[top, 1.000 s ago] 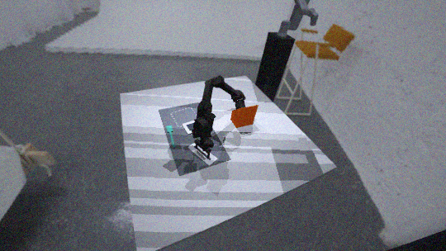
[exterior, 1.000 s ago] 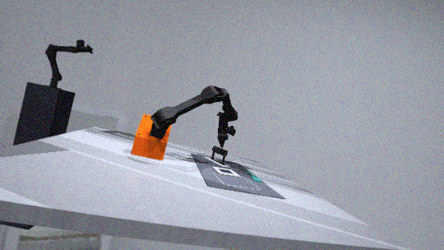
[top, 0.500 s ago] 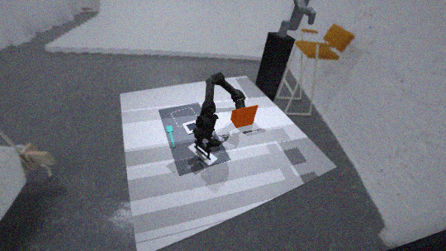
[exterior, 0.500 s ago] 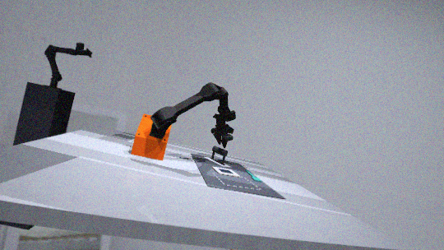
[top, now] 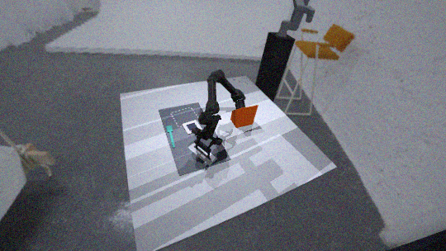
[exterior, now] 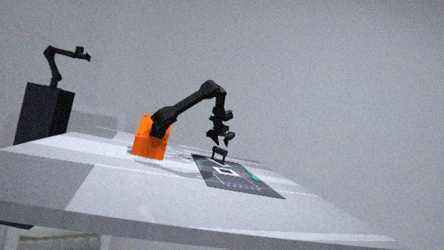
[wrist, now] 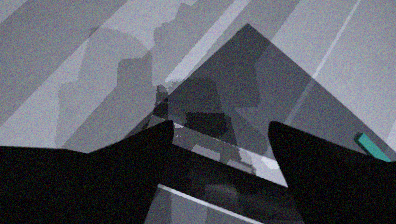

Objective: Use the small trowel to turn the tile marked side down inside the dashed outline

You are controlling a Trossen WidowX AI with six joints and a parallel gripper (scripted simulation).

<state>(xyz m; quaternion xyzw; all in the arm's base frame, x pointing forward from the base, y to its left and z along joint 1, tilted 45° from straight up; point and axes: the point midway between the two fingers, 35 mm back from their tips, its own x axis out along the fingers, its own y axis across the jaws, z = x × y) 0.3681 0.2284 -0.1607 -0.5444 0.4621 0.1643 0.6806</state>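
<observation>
The trowel (top: 203, 150) (exterior: 219, 150) (wrist: 220, 172), a pale flat plate with a raised black bar handle, rests on the near-arm part of the dark mat (top: 183, 165) (exterior: 267, 193) (wrist: 240, 55). My gripper (top: 208, 143) (exterior: 222, 145) (wrist: 220, 127) is open and empty, pointing down just above the handle. In the wrist view the bar runs slantwise across the lower gap between the fingers. The tile (top: 192, 126) (exterior: 225, 171), white-edged with a dark centre, lies flat beside the dashed outline (top: 192, 108). The arm partly hides it in the top view.
A teal tool (top: 170, 134) (exterior: 252, 175) (wrist: 374, 147) with a thin handle lies on the mat's edge side. The orange base block (top: 244, 116) (exterior: 150, 141) stands on the table (top: 144, 223) (exterior: 123, 193). A black pedestal (top: 274, 62) (exterior: 43, 111) with another arm stands beyond the table.
</observation>
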